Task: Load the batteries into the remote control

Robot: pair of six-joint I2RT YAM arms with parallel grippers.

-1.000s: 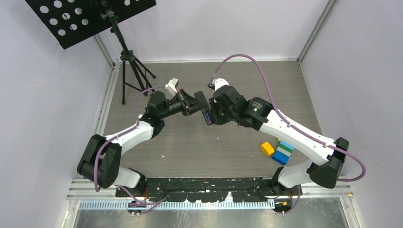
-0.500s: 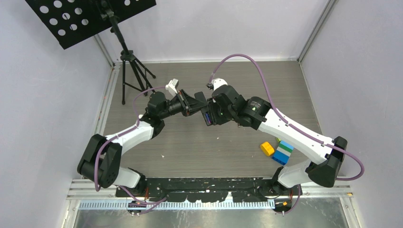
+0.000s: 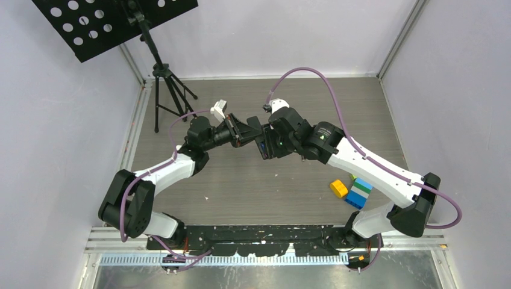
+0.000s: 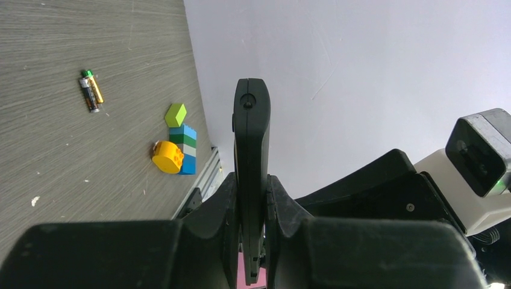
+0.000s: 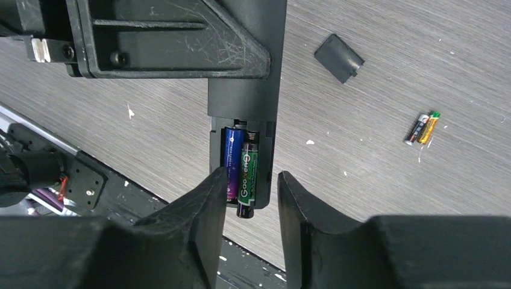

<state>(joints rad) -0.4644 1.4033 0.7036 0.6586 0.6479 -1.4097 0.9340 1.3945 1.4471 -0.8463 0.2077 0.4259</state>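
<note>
My left gripper (image 4: 251,180) is shut on the black remote control (image 4: 251,150), which shows edge-on and upright in the left wrist view. In the right wrist view the remote control (image 5: 243,102) has its compartment uncovered, with a purple-blue battery (image 5: 232,156) and a dark green battery (image 5: 247,174) side by side in it. The green one sticks out past the compartment's end. My right gripper (image 5: 250,180) is open just below that end, its fingers apart on either side of the batteries. From above, both grippers meet over mid-table at the remote control (image 3: 261,146).
Two loose batteries (image 5: 423,127) and the black battery cover (image 5: 339,57) lie on the grey table. Coloured toy blocks (image 3: 355,191) sit at the right. A black music stand (image 3: 114,24) on its tripod (image 3: 166,90) stands at the back left.
The right gripper has opened, while its arm has stayed in place. The left arm and the remote control have stayed where they were.
</note>
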